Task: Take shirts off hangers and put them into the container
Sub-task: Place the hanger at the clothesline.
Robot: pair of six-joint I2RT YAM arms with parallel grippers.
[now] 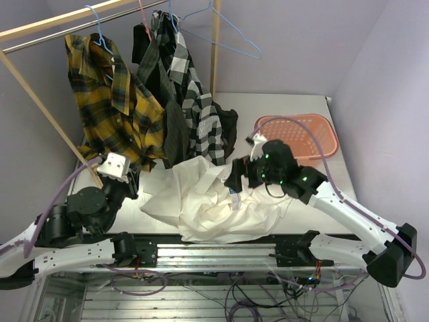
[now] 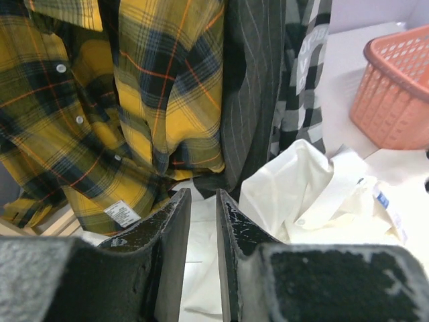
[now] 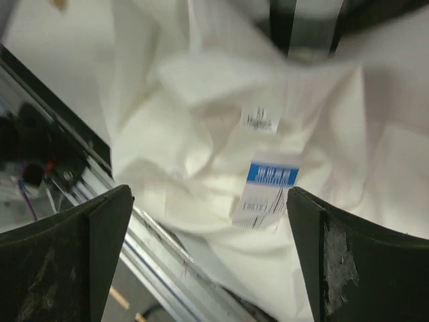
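A white shirt (image 1: 214, 201) (image 2: 301, 181) (image 3: 194, 127) lies crumpled on the table's near middle, off any hanger. My right gripper (image 1: 238, 177) (image 3: 208, 194) hovers over it, open wide, with nothing between its fingers; a blue-and-white tag (image 3: 268, 184) shows between them. My left gripper (image 2: 201, 194) is held high at the left, its jaws slightly apart and empty, facing the hanging shirts. The yellow-and-black plaid shirt (image 1: 114, 100) (image 2: 134, 87), charcoal pinstriped shirt (image 1: 175, 134) (image 2: 251, 100) and checked shirt (image 1: 196, 100) hang on the rail. An empty blue hanger (image 1: 228, 33) hangs further right. The pink container (image 1: 322, 127) (image 2: 395, 100) stands at the back right.
Wooden rack poles (image 1: 216, 47) (image 1: 40, 100) rise behind and to the left of the table. A metal rail (image 1: 221, 251) (image 3: 154, 235) runs along the table's near edge, just under the white shirt's hem. Purple walls close in the back and right.
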